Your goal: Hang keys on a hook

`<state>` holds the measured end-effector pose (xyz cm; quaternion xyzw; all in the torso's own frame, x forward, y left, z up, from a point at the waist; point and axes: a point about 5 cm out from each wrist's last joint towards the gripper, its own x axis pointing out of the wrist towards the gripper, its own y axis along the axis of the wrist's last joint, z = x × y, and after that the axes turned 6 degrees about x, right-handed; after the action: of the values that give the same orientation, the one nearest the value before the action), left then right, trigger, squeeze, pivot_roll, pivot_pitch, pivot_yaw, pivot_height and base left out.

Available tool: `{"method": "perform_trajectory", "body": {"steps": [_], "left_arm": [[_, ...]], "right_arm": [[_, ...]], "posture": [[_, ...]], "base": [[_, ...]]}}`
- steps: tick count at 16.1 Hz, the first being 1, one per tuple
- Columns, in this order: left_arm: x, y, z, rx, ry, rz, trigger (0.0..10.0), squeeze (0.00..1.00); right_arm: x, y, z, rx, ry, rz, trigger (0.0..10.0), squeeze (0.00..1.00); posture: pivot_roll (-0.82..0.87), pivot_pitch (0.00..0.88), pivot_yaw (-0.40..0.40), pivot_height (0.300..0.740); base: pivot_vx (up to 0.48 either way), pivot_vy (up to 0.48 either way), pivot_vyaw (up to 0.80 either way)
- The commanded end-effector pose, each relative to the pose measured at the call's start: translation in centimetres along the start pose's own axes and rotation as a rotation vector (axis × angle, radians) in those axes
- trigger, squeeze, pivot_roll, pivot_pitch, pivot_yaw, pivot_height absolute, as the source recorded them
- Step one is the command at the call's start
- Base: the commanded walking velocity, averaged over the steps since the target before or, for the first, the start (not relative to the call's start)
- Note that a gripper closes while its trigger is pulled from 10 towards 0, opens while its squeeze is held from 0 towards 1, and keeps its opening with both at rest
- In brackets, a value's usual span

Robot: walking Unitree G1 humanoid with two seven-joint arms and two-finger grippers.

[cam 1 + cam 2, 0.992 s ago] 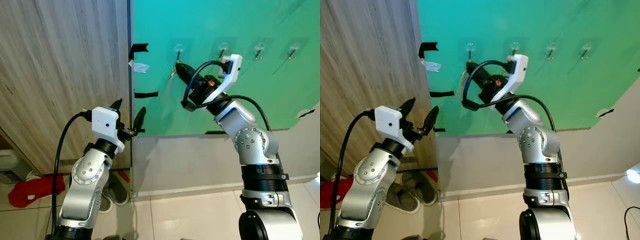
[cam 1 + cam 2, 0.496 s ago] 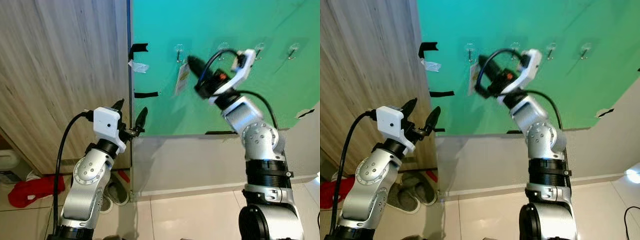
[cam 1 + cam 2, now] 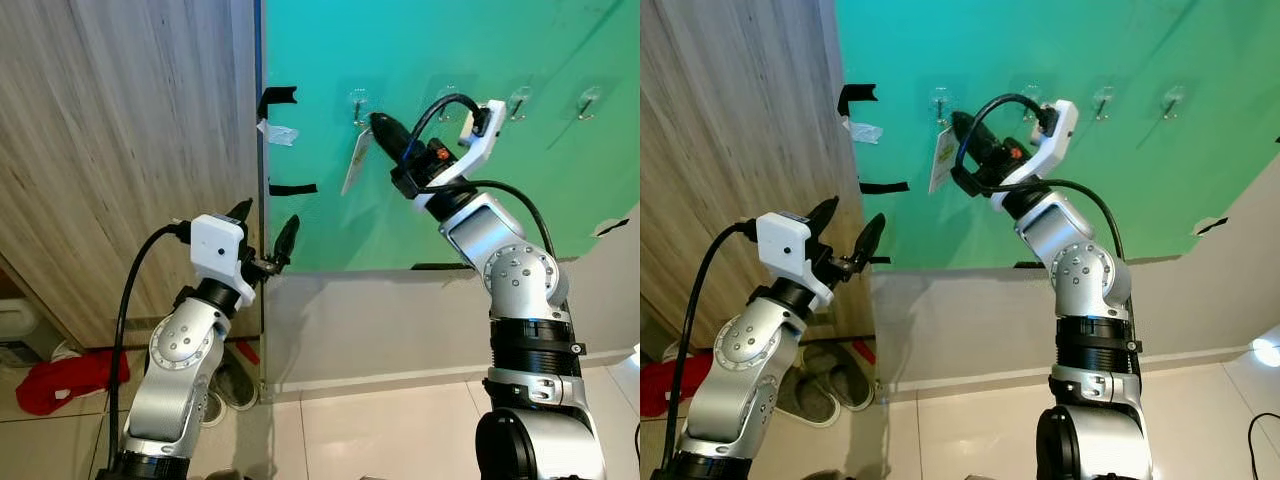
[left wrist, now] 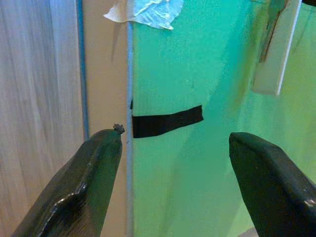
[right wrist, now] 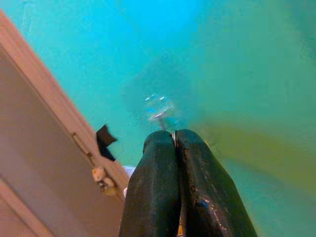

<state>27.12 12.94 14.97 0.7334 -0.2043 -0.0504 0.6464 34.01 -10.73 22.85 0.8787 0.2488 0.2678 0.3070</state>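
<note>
From the head view I had the right tool (image 3: pixel 380 127) raised against the green wall, pinched on the keys, their pale tag (image 3: pixel 356 160) dangling down-left, long axis nearly vertical. The leftmost hook (image 3: pixel 357 100) sat just above and slightly left of the tip. Through the right wrist, fingers (image 5: pixel 158 187) were pressed together on a metal ring, probably just under the hook. Left tool (image 4: pixel 173 148) idled wide open, empty, far lower.

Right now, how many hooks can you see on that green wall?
4, in a row: leftmost hook by the right gripper, second hook behind its wrist, third hook, fourth hook rightmost. More may lie beyond view.
</note>
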Motion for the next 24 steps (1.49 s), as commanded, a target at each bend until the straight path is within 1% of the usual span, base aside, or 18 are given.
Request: {"method": "perform_trajectory", "body": {"steps": [1, 5, 6, 8, 11, 13, 15, 18, 19, 21, 23, 24], "left_arm": [[-0.1, -0.3, 0.3, -0.003, -0.006, -0.009, 10.0, 0.0], [-0.2, -0.3, 0.3, 0.0, -0.007, -0.009, 10.0, 0.0], [-0.2, -0.3, 0.3, 0.002, -0.007, -0.01, 10.0, 0.0], [-0.2, -0.3, 0.4, 0.003, -0.009, -0.009, 10.0, 0.0], [-0.3, -0.2, 0.4, 0.005, -0.009, -0.007, 10.0, 0.0], [-0.3, -0.2, 0.4, 0.005, -0.008, -0.007, 10.0, 0.0], [-0.4, -0.2, 0.4, 0.005, -0.006, -0.008, 10.0, 0.0], [-0.4, -0.3, 0.4, 0.003, -0.007, -0.012, 10.0, 0.0], [-0.4, -0.3, 0.5, 0.0, -0.012, -0.014, 10.0, 0.0], [-0.3, -0.4, 0.6, -0.002, -0.019, -0.016, 10.0, 0.0], [-0.2, -0.5, 0.7, -0.007, -0.031, -0.02, 10.0, 0.0], [-0.1, -0.5, 0.8, -0.008, -0.034, -0.02, 10.0, 0.0]], "right_arm": [[-0.1, -0.1, -0.6, -0.012, 0.04, -0.03, 10.0, 0.0], [-0.6, -0.7, -0.9, -0.076, 0.066, -0.108, 10.0, 0.0], [-0.5, -0.8, -1.1, -0.096, 0.076, -0.119, 10.0, 0.0], [-0.4, -0.9, -1.5, -0.108, 0.099, -0.131, 10.0, 0.0], [-0.3, -1.1, -2.5, -0.143, 0.16, -0.166, 10.0, 0.0], [-0.2, -1.0, -2.8, -0.145, 0.175, -0.16, 10.0, 0.0], [-0.1, -0.5, -3.0, -0.128, 0.179, -0.139, 10.0, 0.0], [-0.8, 0.1, -2.4, -0.1, 0.147, -0.116, 10.0, 0.0], [-1.3, 0.4, -1.8, -0.096, 0.114, -0.098, 10.0, 0.0], [-1.5, 0.6, -1.3, -0.101, 0.08, -0.082, 10.0, 0.0], [-2.1, 0.8, -0.2, -0.112, 0.018, -0.062, 10.0, 0.0], [-2.2, 0.9, 0.0, -0.113, 0.003, -0.056, 10.0, 0.0]], "posture": [[-0.05, 0.0, -0.096, 0.74], [-0.04, 0.0, -0.097, 0.74], [-0.04, 0.0, -0.097, 0.74], [-0.04, 0.0, -0.099, 0.74], [-0.03, 0.0, -0.103, 0.74], [-0.03, 0.0, -0.104, 0.74], [-0.03, 0.0, -0.105, 0.74], [-0.04, 0.001, -0.099, 0.74], [-0.04, 0.002, -0.095, 0.74], [-0.05, 0.002, -0.094, 0.74], [-0.06, 0.006, -0.085, 0.74], [-0.06, 0.008, -0.081, 0.74]], "base": [[0.0, 0.0, 0.0], [0.0, 0.0, 0.0], [0.0, 0.0, 0.0], [0.0, 0.0, 0.0], [0.0, 0.0, 0.0], [0.0, 0.0, 0.0], [0.0, 0.0, 0.0], [0.0, 0.0, 0.0], [0.0, 0.0, 0.0], [0.0, 0.0, 0.0], [0.0, 0.0, 0.0], [0.0, 0.0, 0.0]]}}
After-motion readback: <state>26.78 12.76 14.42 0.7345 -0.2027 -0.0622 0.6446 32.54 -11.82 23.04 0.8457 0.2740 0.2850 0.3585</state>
